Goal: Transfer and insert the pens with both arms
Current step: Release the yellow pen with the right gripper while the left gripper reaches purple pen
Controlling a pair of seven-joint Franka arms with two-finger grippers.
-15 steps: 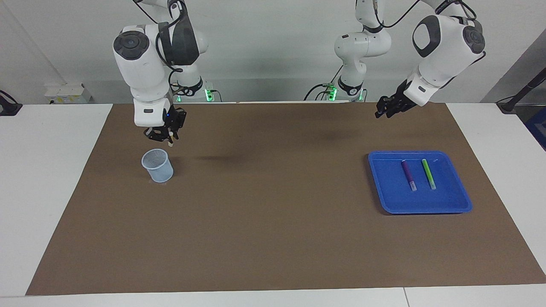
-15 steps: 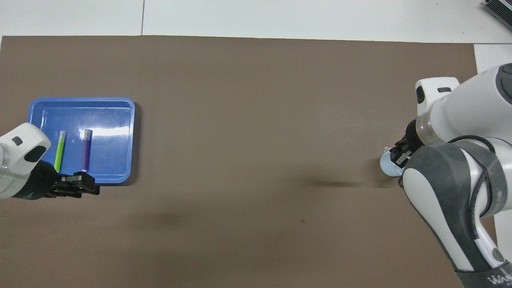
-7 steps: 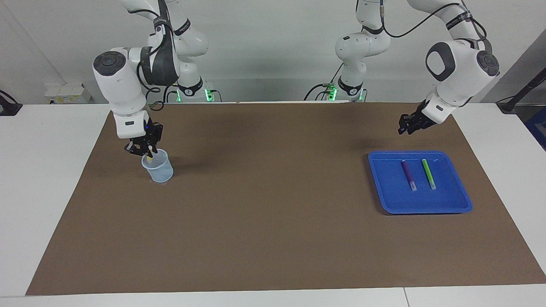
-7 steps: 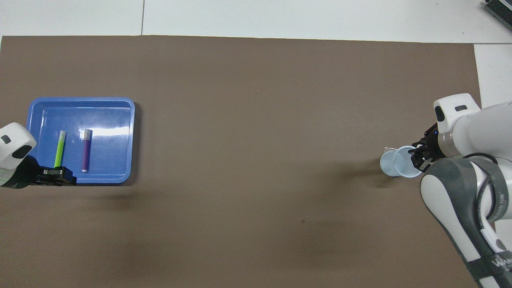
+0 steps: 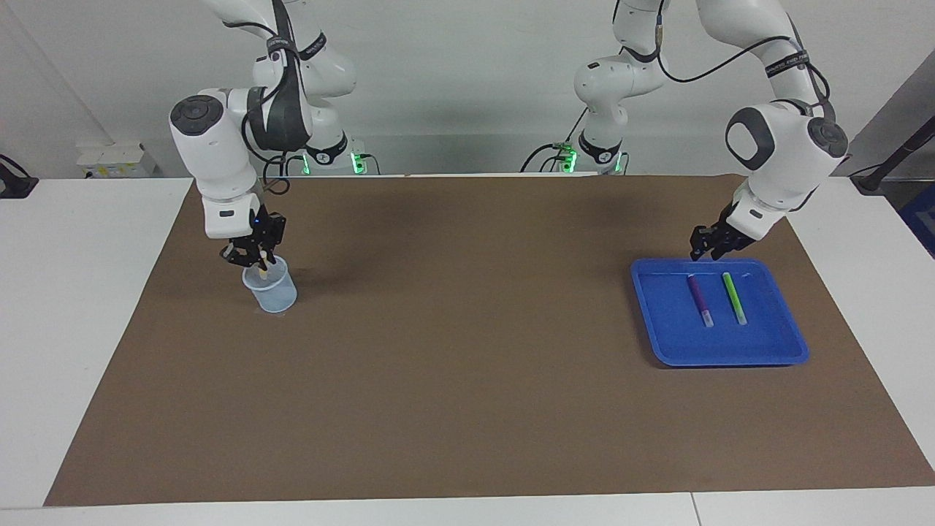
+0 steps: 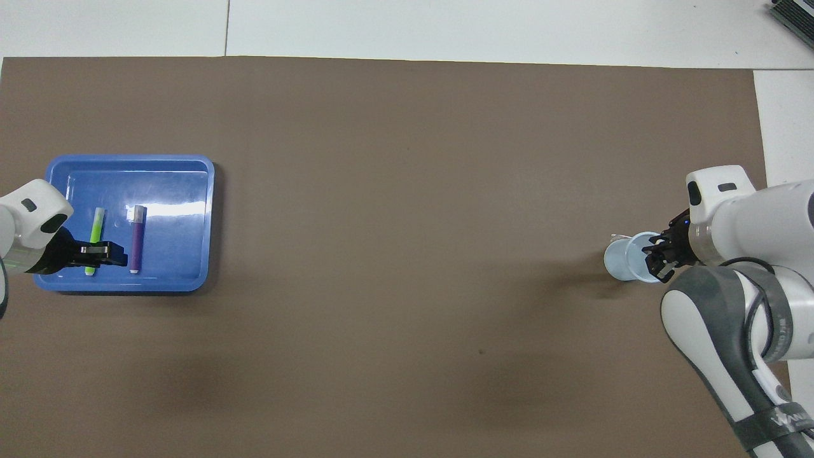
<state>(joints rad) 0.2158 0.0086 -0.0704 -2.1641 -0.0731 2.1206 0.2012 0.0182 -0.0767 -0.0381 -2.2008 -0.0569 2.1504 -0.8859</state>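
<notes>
My right gripper (image 5: 252, 261) is just above the mouth of a pale blue cup (image 5: 274, 292) at the right arm's end of the table. It is shut on the yellow pen (image 5: 261, 272), whose pale end dips into the cup. In the overhead view the right gripper (image 6: 655, 257) covers part of the cup (image 6: 615, 261). The purple pen (image 5: 697, 296) and the green pen (image 5: 733, 296) lie side by side in a blue tray (image 5: 730, 352). My left gripper (image 5: 705, 247) hangs over the tray's edge nearest the robots, close to the near ends of the pens (image 6: 135, 242).
A brown mat (image 5: 467, 380) covers the table's middle, with white table around it. The lower parts of my own two white arms, with green lights (image 5: 584, 153), stand at the robots' end. A white box (image 5: 109, 157) sits off the mat past the right arm's end.
My right gripper has come down over the cup, and the yellow pen's end has entered it. My left gripper has dropped and moved toward the tray's near edge.
</notes>
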